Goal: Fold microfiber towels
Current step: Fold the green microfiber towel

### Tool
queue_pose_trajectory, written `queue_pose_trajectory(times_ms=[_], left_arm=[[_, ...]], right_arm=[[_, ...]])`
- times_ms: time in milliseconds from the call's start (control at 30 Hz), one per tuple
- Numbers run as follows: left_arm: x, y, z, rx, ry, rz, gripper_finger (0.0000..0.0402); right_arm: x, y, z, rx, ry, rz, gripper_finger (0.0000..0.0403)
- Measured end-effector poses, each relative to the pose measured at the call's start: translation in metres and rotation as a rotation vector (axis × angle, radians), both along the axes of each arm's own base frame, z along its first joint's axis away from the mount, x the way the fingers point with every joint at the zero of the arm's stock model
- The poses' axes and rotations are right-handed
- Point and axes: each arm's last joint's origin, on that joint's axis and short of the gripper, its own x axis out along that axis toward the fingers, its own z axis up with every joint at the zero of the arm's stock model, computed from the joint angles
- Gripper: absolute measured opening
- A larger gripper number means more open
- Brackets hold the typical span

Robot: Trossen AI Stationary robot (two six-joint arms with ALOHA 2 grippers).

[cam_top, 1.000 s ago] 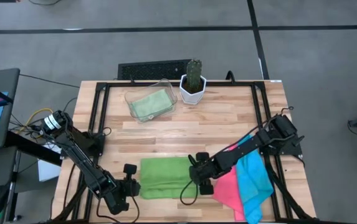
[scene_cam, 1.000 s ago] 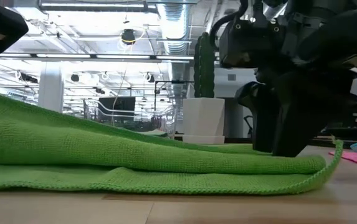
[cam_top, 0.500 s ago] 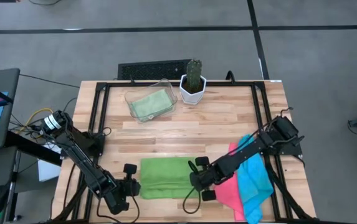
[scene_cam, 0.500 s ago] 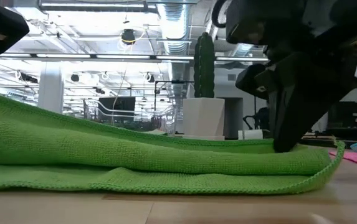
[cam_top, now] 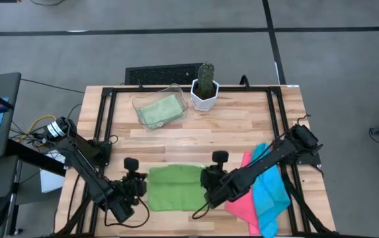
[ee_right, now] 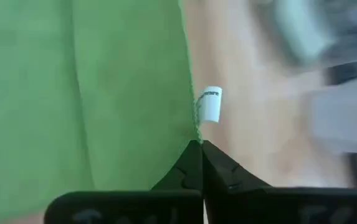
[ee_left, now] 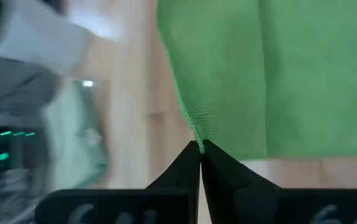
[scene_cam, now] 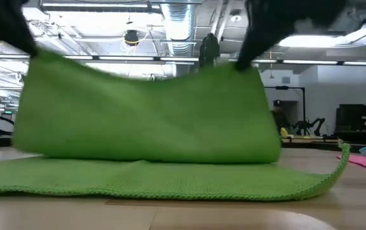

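Both hands, left hand (cam_top: pixel 138 187) and right hand (cam_top: pixel 208 187), pinch bright green towel (cam_top: pixel 174 187) corners, long axis left-right.

High view: even, bright overhead light, soft short shadows under arms, sharp throughout. Low view: backlit by ceiling strip lights (scene_cam: pixel 170 61) w/ glare; raised bright green towel (scene_cam: pixel 147 112) motion-blurred, near table edge (scene_cam: pixel 170 217) out of focus. Left wrist view: room beyond towel smeared by motion blur, fingers (ee_left: pixel 184 171) in dark silhouette. Right wrist view: far bkgd blurred too, white tag (ee_right: pixel 209 104) fairly sharp.
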Motion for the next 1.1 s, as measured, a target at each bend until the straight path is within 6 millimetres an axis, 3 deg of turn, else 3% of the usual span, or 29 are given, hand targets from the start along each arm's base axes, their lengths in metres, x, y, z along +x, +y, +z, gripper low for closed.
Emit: queue_pose_trajectory(times_ms=[133,300,433,633,767,900,1100], left_arm=[[0.002,-0.004,0.006,-0.024,-0.055,0.014,0.0002],[0.003,-0.012,-0.018,-0.182,0.003,-0.043,0.0002],[0.000,-0.016,-0.031,-0.259,0.005,-0.069,0.0002],[-0.004,-0.022,-0.040,-0.328,-0.031,-0.077,0.0002],[-0.004,-0.026,-0.043,-0.374,0.023,-0.155,0.0002],[0.000,-0.017,-0.038,-0.240,0.070,-0.210,0.0002],[0.018,0.028,-0.029,0.074,0.073,-0.089,0.0002]], right_arm=[[-0.004,0.023,0.006,0.059,-0.060,0.063,0.0019],[-0.014,0.042,-0.016,0.179,-0.065,0.149,0.0009],[-0.019,0.051,-0.028,0.224,-0.090,0.184,0.0016],[-0.024,0.059,-0.047,0.369,-0.097,0.242,0.0013],[-0.029,0.059,-0.053,0.378,-0.032,0.281,0.0012],[-0.032,0.045,-0.048,0.309,0.064,0.329,0.0016],[-0.014,-0.009,-0.039,0.100,0.066,0.143,0.0011]])
